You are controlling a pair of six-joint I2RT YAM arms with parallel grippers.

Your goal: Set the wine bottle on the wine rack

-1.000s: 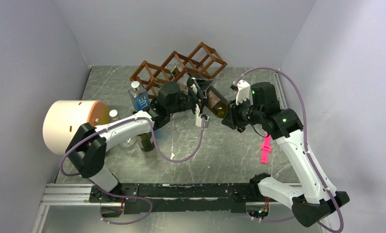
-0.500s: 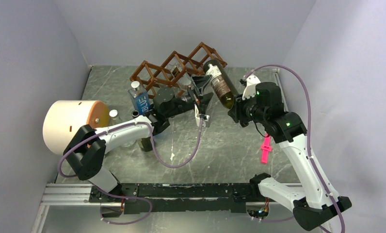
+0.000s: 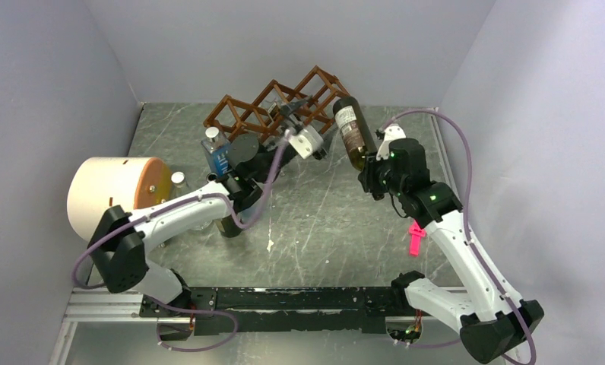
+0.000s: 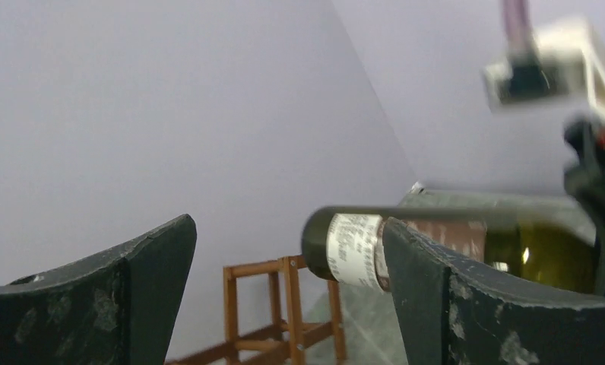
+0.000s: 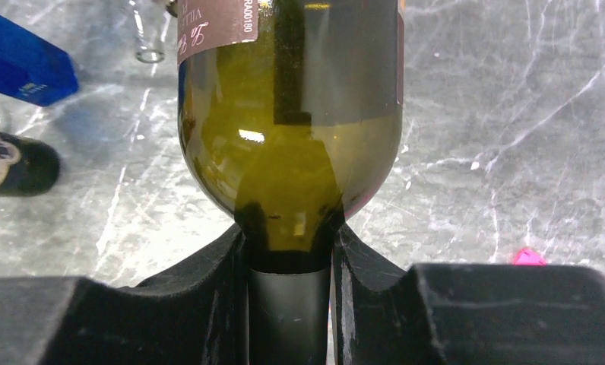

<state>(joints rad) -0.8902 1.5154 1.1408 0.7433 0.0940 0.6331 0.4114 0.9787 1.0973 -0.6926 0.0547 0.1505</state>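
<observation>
Wine bottle (image 3: 351, 134), neck clamped between right jaws, now lifted beside wine rack (image 3: 228, 99); left jaws open, withdrawn.

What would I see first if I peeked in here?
The green wine bottle, held by its neck in the right gripper, near the back of the table. Left of it stands the reddish-brown wine rack of diamond cells, and a big cream drum sits at the far left.

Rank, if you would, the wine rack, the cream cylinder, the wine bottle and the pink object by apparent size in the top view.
1. wine rack and cream cylinder: rack longer, cylinder bulkier; too close to rank.
2. wine bottle, held off the table, nearer the camera.
3. pink object, clearly smallest.
</observation>
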